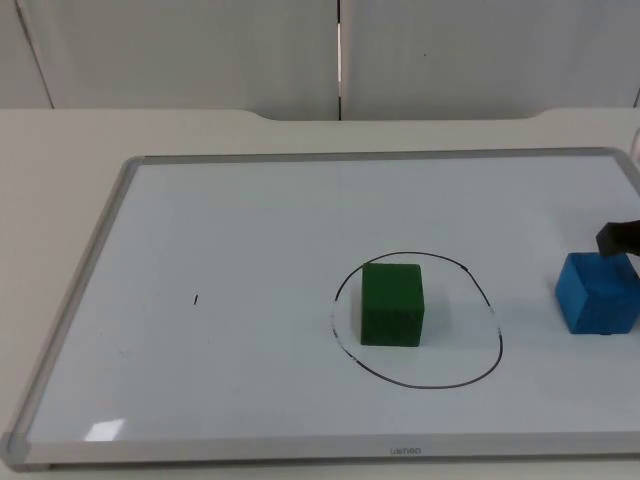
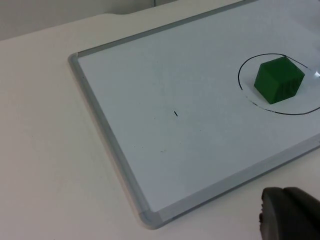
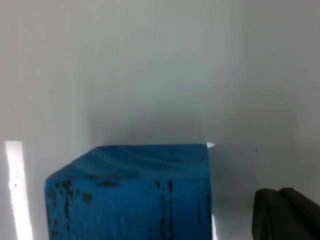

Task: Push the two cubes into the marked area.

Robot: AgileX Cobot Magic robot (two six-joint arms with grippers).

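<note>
White surface (image 1: 60, 130) carries a grey-framed whiteboard (image 1: 250, 230); green wooden cube (image 1: 391, 304) sits inside the black drawn ring (image 1: 497, 345); blue wooden cube (image 1: 598, 292) lies right, outside; right end effector (image 1: 618, 238) touches its far-right edge, opening indeterminate; left end effector (image 2: 290, 215) waits, opening indeterminate.

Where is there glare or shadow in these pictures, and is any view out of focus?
Top view: a bright glare patch on the whiteboard near its front corner. Right wrist view: the blue cube looks soft, with a dim shadow behind it and a glare stripe beside it. Left wrist view: the green cube is evenly lit.
</note>
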